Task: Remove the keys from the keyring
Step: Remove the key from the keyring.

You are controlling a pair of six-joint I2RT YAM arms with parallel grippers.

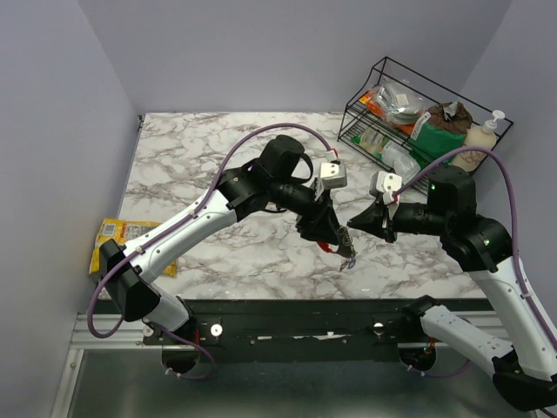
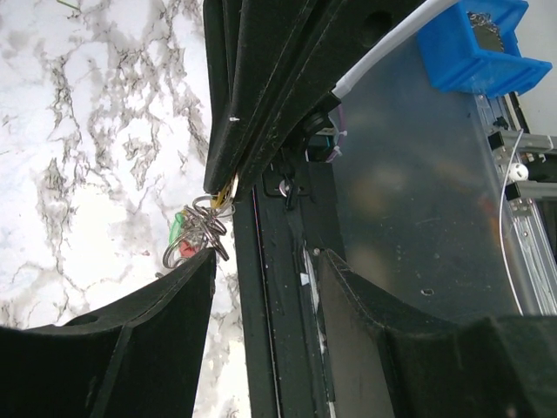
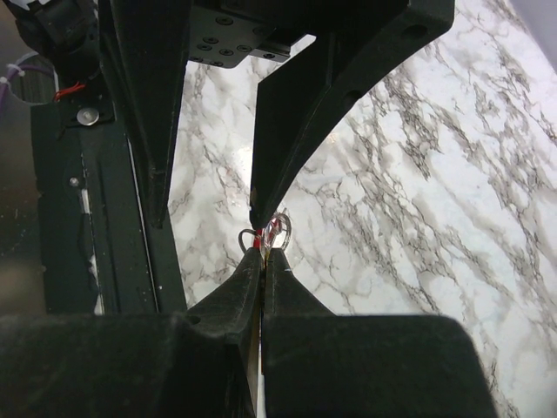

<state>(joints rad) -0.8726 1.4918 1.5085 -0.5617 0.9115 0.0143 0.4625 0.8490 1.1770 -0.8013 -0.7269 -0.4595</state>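
The keys (image 1: 348, 258) hang as a small bunch with wire rings between the two grippers, above the marble near the table's front edge. My right gripper (image 1: 351, 232) is shut on the top of the bunch; in the right wrist view (image 3: 264, 251) red and yellow bits show between its pads, with rings (image 3: 280, 228) just beyond. In the left wrist view the bunch (image 2: 198, 233) shows green and red tags. My left gripper (image 2: 268, 254) is open, and one fingertip (image 3: 257, 212) rests against the rings. The keyring's red part (image 1: 328, 247) is only partly seen.
A black wire basket (image 1: 376, 97) with packets stands at the back right, with a pump bottle (image 1: 484, 135) in its right end. A yellow snack packet (image 1: 122, 239) lies at the left edge. A black rail (image 1: 287, 313) runs along the table's front.
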